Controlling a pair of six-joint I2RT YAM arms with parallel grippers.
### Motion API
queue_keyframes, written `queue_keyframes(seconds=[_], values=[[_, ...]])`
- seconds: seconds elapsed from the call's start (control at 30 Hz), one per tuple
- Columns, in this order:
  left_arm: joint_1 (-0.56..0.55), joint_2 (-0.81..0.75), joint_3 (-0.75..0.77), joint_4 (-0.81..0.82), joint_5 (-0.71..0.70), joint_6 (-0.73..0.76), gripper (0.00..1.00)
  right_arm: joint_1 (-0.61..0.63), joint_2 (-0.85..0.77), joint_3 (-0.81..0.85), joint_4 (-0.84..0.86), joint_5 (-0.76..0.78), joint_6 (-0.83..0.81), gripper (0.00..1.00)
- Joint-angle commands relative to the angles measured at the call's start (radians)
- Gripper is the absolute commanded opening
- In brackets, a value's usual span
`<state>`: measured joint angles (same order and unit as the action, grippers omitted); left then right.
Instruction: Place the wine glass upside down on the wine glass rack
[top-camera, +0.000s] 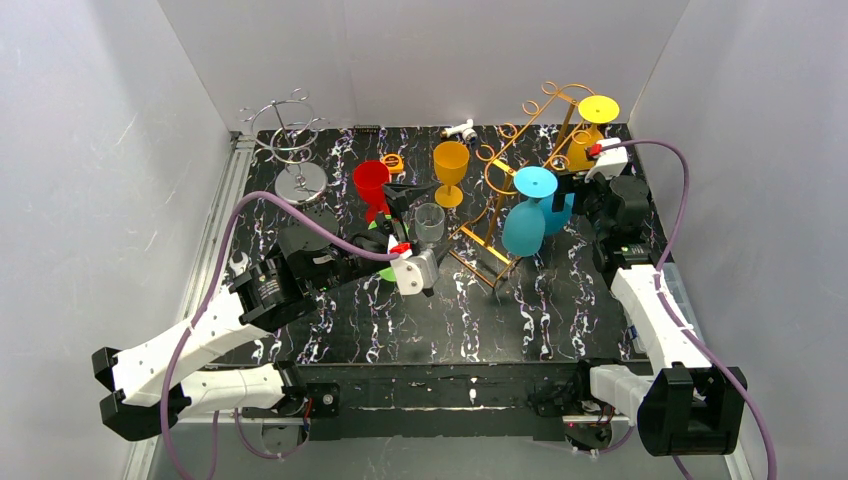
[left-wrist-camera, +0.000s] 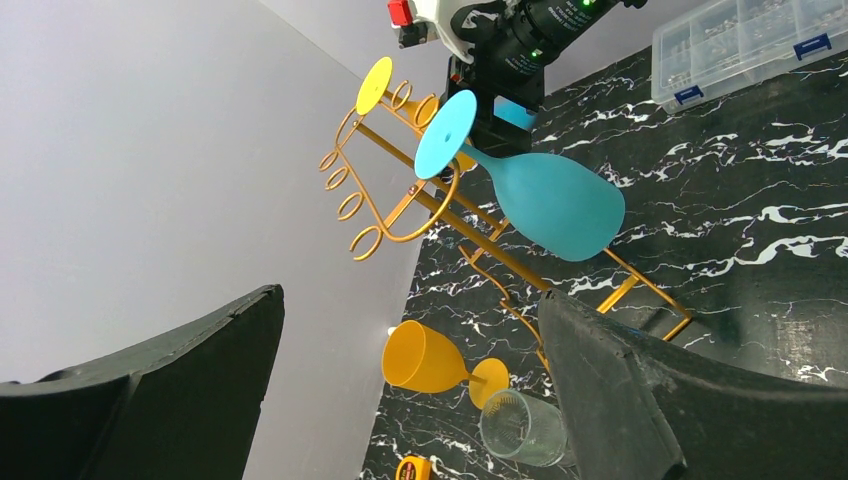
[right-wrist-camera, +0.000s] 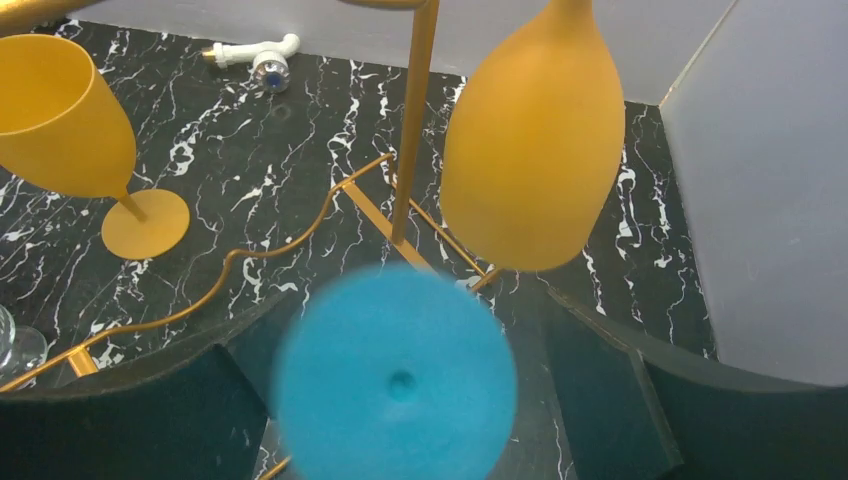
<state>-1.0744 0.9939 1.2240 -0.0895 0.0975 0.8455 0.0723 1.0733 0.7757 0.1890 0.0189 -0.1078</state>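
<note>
The gold wine glass rack (top-camera: 500, 175) stands right of the middle; it also shows in the left wrist view (left-wrist-camera: 400, 200). A blue wine glass (top-camera: 525, 215) hangs upside down on it, stem in a loop and foot on top (left-wrist-camera: 550, 200). A yellow glass (top-camera: 588, 135) hangs upside down at the rack's far end (right-wrist-camera: 535, 150). My right gripper (top-camera: 572, 195) is open by the blue glass. Its fingers (right-wrist-camera: 620, 390) stand on either side of the blue foot (right-wrist-camera: 395, 375) with gaps. My left gripper (top-camera: 405, 205) is open and empty (left-wrist-camera: 410, 295), next to a clear tumbler (top-camera: 429, 222).
An upright orange glass (top-camera: 451, 165) and a red glass (top-camera: 371, 183) stand left of the rack. A silver rack (top-camera: 293, 140) stands at the back left. A tape measure (top-camera: 392, 162) and a white fitting (top-camera: 462, 130) lie near the back. A clear parts box (left-wrist-camera: 740, 40) sits at the right.
</note>
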Motion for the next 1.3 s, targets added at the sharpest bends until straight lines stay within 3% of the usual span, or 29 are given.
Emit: queue_keyframes(seconds=[0.0, 0.2, 0.27, 0.4, 0.47, 0.53, 0.87, 1.27], values=[[0.008, -0.004, 0.037, 0.024, 0.015, 0.001, 0.98, -0.003, -0.026, 0.035, 0.044, 0.005, 0.002, 0.98], [0.008, -0.009, 0.038, 0.017, 0.009, -0.002, 0.98, -0.004, -0.05, 0.019, 0.012, 0.034, 0.038, 0.91], [0.008, -0.014, 0.031, 0.007, 0.007, -0.007, 0.98, -0.004, -0.113, 0.0, -0.074, 0.127, 0.109, 0.9], [0.008, -0.022, 0.012, -0.005, 0.014, -0.006, 0.98, -0.003, -0.3, 0.034, -0.611, 0.31, 0.503, 0.9], [0.01, -0.017, 0.024, -0.017, 0.026, -0.009, 0.98, -0.003, -0.261, 0.112, -0.895, 0.341, 0.6, 0.86], [0.01, -0.014, 0.039, -0.027, 0.028, -0.014, 0.98, -0.003, -0.176, 0.142, -1.051, 0.348, 0.631, 0.81], [0.009, -0.015, 0.043, -0.033, 0.033, -0.023, 0.98, -0.002, 0.036, 0.123, -0.988, 0.318, 0.663, 0.8], [0.009, -0.021, 0.021, -0.026, 0.035, -0.021, 0.98, 0.072, 0.124, 0.067, -0.886, 0.375, 0.732, 0.79]])
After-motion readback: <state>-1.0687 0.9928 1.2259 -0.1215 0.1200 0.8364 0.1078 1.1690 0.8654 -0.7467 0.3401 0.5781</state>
